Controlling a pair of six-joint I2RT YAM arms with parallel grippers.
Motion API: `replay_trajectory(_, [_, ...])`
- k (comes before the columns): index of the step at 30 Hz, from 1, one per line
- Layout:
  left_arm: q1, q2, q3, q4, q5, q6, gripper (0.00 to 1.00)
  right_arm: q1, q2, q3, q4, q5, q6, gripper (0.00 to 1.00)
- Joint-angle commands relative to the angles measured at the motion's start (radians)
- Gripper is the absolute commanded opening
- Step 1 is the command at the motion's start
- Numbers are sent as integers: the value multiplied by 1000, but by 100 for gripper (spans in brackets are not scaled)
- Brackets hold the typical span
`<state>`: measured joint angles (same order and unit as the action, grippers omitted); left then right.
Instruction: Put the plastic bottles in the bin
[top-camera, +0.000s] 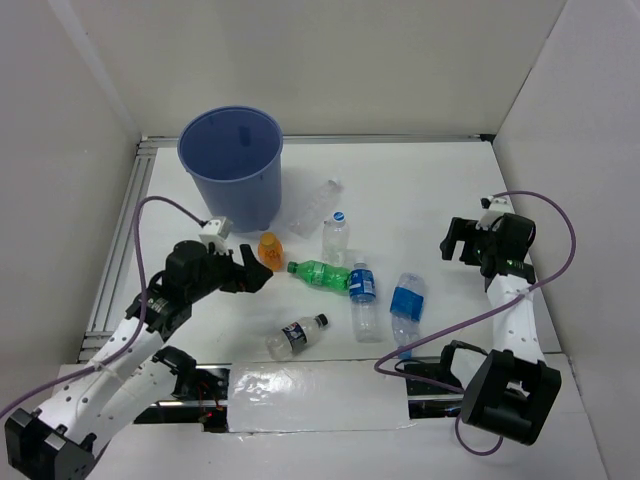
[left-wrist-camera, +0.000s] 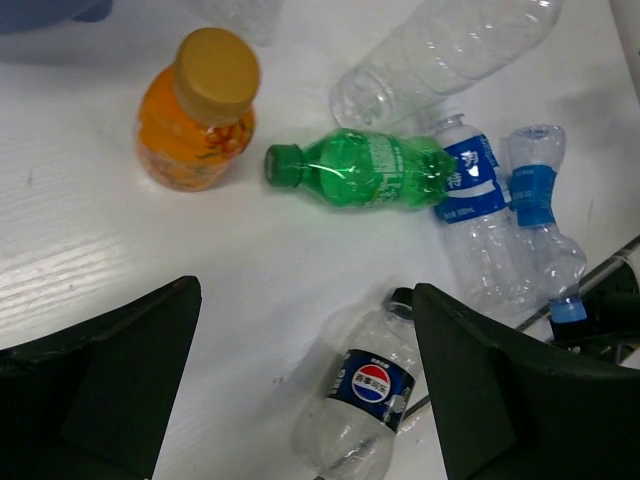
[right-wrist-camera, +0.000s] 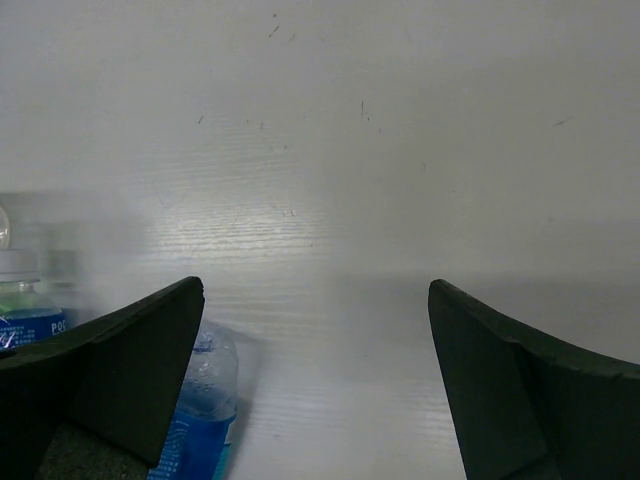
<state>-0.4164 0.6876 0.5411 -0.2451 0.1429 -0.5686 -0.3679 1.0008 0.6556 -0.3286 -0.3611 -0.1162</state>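
Hanging over the bench (top-camera: 440, 190), the left pincer (left-wrist-camera: 305, 292) is spread wide w/ nothing gripped btwn its fingers (left-wrist-camera: 110, 380). Its tips point toward the orange bottle (top-camera: 270, 250), which stands upright just beyond them, cap up, w/ a gap btwn. The right pincer (right-wrist-camera: 315, 290) is likewise wide apart and empty, off at the right side of the bench and well apart from the bin (top-camera: 240, 195). It faces mostly bare surface, and only parts of two bottles w/ blue labels show at the lower left of its wrist view. The bin stands upright at the far left, beyond the left pincer, mouth up. All seven bottles are on the bench outside it. The green bottle (top-camera: 320, 274) lies on its side just right of the orange one, cap toward it but not touching. Its base butts against a blue-label bottle (top-camera: 363, 300) lying nearer the arms. A second blue-label bottle (top-camera: 407, 305) lies just right of that, cap toward the near edge. The dark-label bottle (top-camera: 297, 336) lies on its side nearest the arm bases. In the left wrist view it sits low btwn the fingers, close to the right one, but I can't tell if it's level w/ them. The plain clear bottle (top-camera: 315, 205) lies on its side just right of the bin. A small upright bottle (top-camera: 336, 236) w/ a blue cap stands btwn it and the green one.
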Motion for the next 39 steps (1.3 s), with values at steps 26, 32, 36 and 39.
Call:
replay_trajectory(26, [-484, 667, 493, -362, -141, 170, 91, 0, 53, 114, -87, -203, -168, 91])
replay_trajectory(32, [-637, 819, 566, -473, -246, 161, 96, 0, 53, 105, -69, -184, -178, 91])
replay_trajectory(36, [-705, 923, 566, -465, -267, 122, 97, 0, 62, 105, -69, -183, -178, 91])
replay_trajectory(39, [-723, 990, 556, -447, -278, 110, 97, 0, 62, 96, -69, -193, -188, 91])
